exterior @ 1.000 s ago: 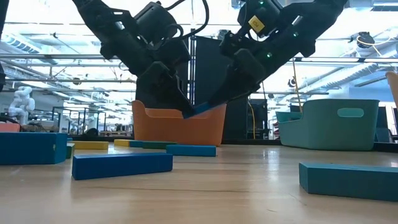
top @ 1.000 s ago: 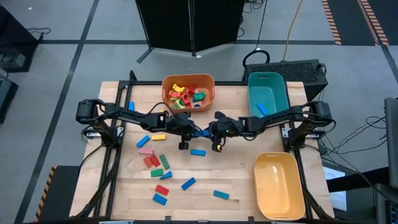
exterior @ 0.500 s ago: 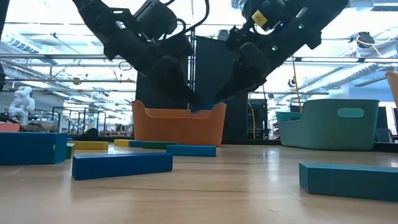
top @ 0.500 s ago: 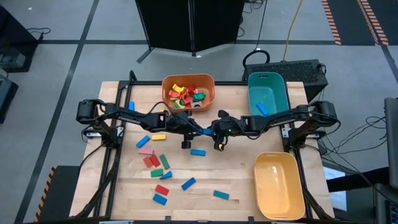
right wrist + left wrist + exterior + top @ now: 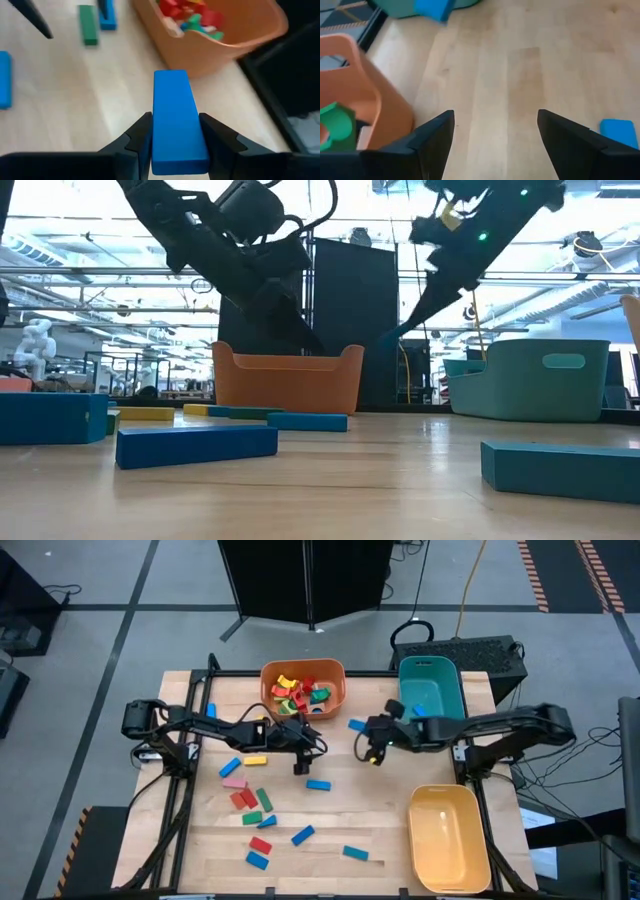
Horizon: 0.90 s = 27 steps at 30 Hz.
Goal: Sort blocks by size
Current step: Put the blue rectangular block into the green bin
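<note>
Wooden tabletop (image 5: 330, 825) fills the middle of the high view, and most loose blocks lie in its lower left. Nearest the bottom edge are a blue block (image 5: 257, 860), a red one (image 5: 260, 845), another blue (image 5: 303, 834) and a teal-blue one (image 5: 355, 853). Above them sit two green blocks (image 5: 254, 818), two red ones (image 5: 243, 800), a pink one (image 5: 234, 783), a yellow one (image 5: 255, 760) and a blue one (image 5: 230, 767). A lone blue block (image 5: 318, 784) lies near the centre.

At lower right stands the yellow bin (image 5: 449, 838), nothing visible in it.

Left of centre, the left end effector (image 5: 302, 750) hangs above the wood with its fingers (image 5: 432, 137) spread wide and nothing between them, just below the orange bin (image 5: 303, 687). Right of centre, the right end effector (image 5: 368, 739) holds a long blue block (image 5: 176, 117) clamped between its fingers (image 5: 220, 137); in the low view it hangs well clear of the tabletop, with that block's tip (image 5: 356, 725) jutting toward the orange bin.

Farther up, the orange bin holds a heap of red, green and yellow blocks (image 5: 300, 693). At upper right, the teal bin (image 5: 430, 690) holds a single blue block (image 5: 421, 714).
</note>
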Motion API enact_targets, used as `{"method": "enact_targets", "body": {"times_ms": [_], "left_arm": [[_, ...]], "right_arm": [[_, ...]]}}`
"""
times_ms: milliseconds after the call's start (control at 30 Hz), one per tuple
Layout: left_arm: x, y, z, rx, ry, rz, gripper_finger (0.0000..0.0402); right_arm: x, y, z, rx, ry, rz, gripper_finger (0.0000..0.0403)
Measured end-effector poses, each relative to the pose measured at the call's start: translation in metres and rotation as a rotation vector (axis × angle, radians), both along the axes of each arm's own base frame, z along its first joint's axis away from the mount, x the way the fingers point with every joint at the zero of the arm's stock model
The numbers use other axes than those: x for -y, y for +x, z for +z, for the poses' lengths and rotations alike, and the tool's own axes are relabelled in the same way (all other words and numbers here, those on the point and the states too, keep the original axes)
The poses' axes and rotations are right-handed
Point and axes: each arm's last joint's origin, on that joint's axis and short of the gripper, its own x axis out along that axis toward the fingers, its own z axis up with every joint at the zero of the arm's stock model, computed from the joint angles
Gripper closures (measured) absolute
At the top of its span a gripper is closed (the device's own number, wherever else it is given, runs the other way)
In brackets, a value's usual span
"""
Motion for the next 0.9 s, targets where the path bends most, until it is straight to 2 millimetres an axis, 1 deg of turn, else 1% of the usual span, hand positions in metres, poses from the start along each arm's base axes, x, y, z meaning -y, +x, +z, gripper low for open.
{"method": "enact_targets", "body": {"times_ms": [100,167,333,433,533,667,800,900], "left_arm": [[-0.001,0.0,0.0,0.011,-0.035,0.061,0.0114],[-0.002,0.0,0.0,0.01,-0.02,0.089,0.0114],[-0.002,-0.001,-0.001,0.0,0.006,0.11,0.0127],[-0.002,-0.001,-0.001,-0.014,0.038,0.096,0.0143],[0.002,-0.002,-0.001,-0.032,0.126,0.118,0.0163],[0.012,-0.002,-0.001,-0.042,0.218,0.139,0.0196],[0.014,0.002,0.005,0.025,0.223,0.152,0.0223],[0.015,0.003,0.005,0.039,0.195,0.115,0.0231]], "right_arm": [[0.001,-0.021,0.015,0.003,-0.035,-0.068,0.0281],[0.004,-0.036,0.024,0.006,-0.052,-0.128,0.0281],[0.012,-0.072,0.035,-0.021,-0.023,-0.264,0.0279],[0.016,-0.087,0.037,-0.042,0.001,-0.332,0.0278],[0.02,-0.097,0.039,-0.057,0.012,-0.379,0.0277],[0.027,-0.104,0.038,-0.094,0.013,-0.429,0.0276],[0.038,-0.109,0.035,-0.134,0.017,-0.497,0.0276],[0.046,-0.113,0.034,-0.164,0.023,-0.55,0.0276]]}}
